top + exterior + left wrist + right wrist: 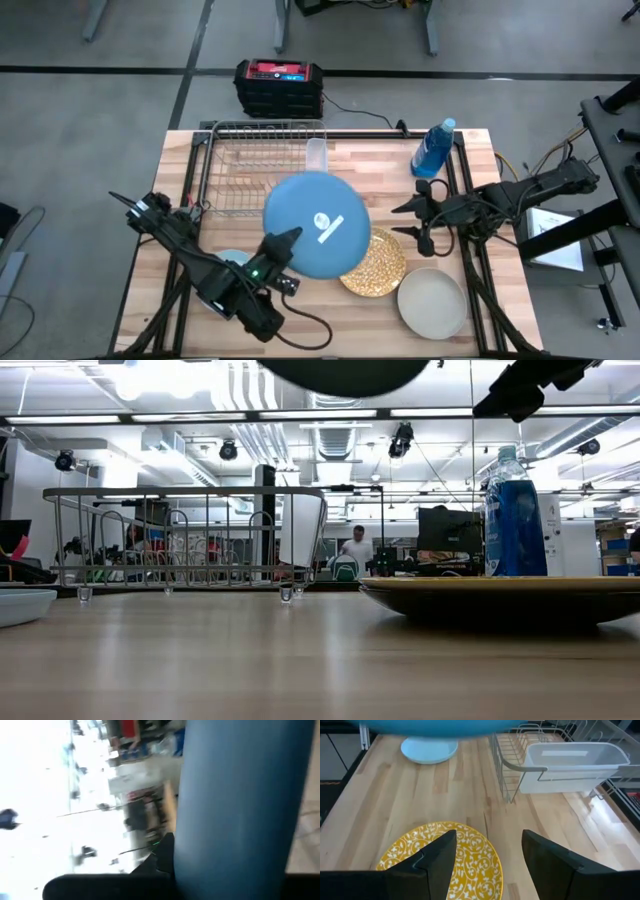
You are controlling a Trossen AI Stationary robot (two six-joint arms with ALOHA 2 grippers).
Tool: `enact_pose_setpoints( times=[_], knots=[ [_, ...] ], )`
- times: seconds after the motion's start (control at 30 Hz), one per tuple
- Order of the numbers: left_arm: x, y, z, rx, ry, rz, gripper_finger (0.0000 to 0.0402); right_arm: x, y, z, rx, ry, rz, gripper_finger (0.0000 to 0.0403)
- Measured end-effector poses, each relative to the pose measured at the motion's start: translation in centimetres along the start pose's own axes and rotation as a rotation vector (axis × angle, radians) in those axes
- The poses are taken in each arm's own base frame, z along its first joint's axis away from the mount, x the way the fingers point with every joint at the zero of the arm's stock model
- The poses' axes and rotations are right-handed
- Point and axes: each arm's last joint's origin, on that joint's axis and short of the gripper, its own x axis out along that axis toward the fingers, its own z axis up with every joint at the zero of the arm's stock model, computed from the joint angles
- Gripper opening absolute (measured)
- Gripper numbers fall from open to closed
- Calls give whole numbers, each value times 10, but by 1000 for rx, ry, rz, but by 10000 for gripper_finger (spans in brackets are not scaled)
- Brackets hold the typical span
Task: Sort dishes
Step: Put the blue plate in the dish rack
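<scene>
Now the left hand [292, 240] is clamped shut on the near rim of the large mid-blue plate [318, 224], lifted roughly level above the tabletop [505, 240], while the right hand [415, 221] hangs open beside the gold speckled plate [375, 268].

Dish rack [262, 165] sits at table's [370, 330] back-left, w/ a cup [316, 155] at its right end. Bottle [434, 150] stands back-right, well apart from rack. Large plate [318, 224] is held up over table centre, just in front of rack, overlapping speckled plate [378, 265] to its front-right. Plain plate [432, 302] lies near the front-right corner, just beside speckled one. Small plate [230, 262] lies front-left, partly under left arm. Box [279, 88] stands on floor behind table.
</scene>
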Motion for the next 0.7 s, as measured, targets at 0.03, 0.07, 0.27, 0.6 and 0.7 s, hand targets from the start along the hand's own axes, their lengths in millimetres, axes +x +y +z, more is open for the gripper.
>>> enact_pose_setpoints(
  times=[0.03,0.07,0.27,0.6,0.7],
  knots=[
    [0,-1,0,28,18,31,1,-1,0,0,1,-3,0,216],
    [1,-2,0,57,38,65,1,-1,0,-1,0,-3,0,216],
    [3,-20,0,393,106,133,1,0,0,-2,-8,2,-1,216],
    [10,-43,1,451,118,126,1,1,0,-2,-10,1,-1,219],
    [11,-52,0,514,123,123,1,1,0,-2,-11,1,-1,216]
  ],
)
